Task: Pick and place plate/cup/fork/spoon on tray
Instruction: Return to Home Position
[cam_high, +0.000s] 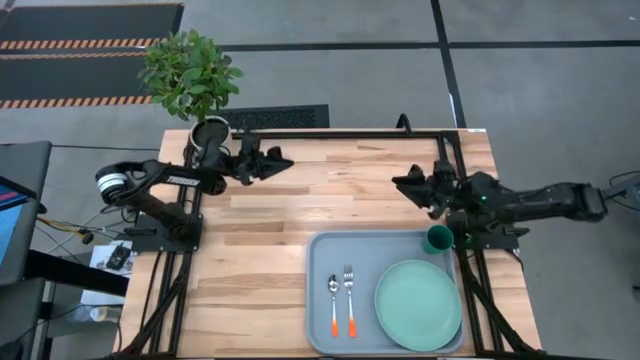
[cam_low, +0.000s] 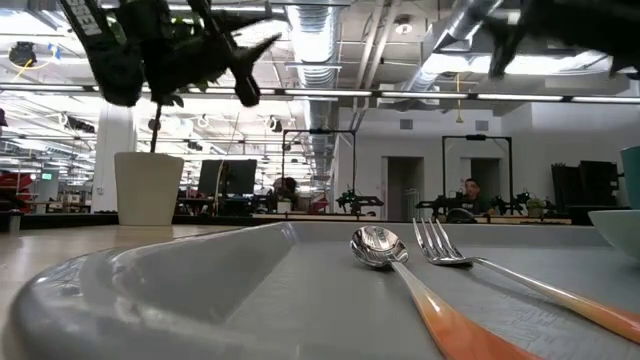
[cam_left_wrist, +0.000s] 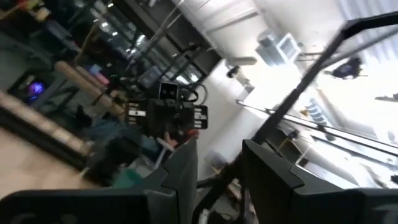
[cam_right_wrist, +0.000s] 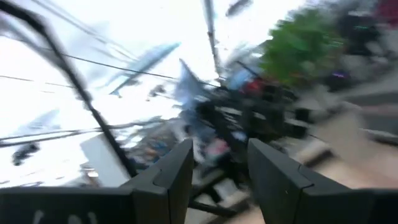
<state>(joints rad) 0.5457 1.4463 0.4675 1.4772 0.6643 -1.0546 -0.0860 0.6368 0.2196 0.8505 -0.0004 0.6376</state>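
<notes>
The pale grey-blue tray (cam_high: 320, 250) lies at the table's near right. On it lie the mint-green plate (cam_high: 418, 303), the spoon (cam_high: 333, 300) and the fork (cam_high: 350, 298), side by side with orange handles toward the near edge; both show close in the low view, spoon (cam_low: 385, 255) and fork (cam_low: 445, 250). The dark teal cup (cam_high: 437, 239) stands at the tray's far right corner. My left gripper (cam_high: 285, 160) is raised over the far left of the table, mostly shut and empty. My right gripper (cam_high: 400, 183) is raised over the far right, open and empty.
A white pot (cam_high: 209, 132) with a leafy plant (cam_high: 190, 70) stands at the table's far left corner, beside my left arm; it also shows in the low view (cam_low: 148, 188). Bare wood lies between the two grippers and left of the tray.
</notes>
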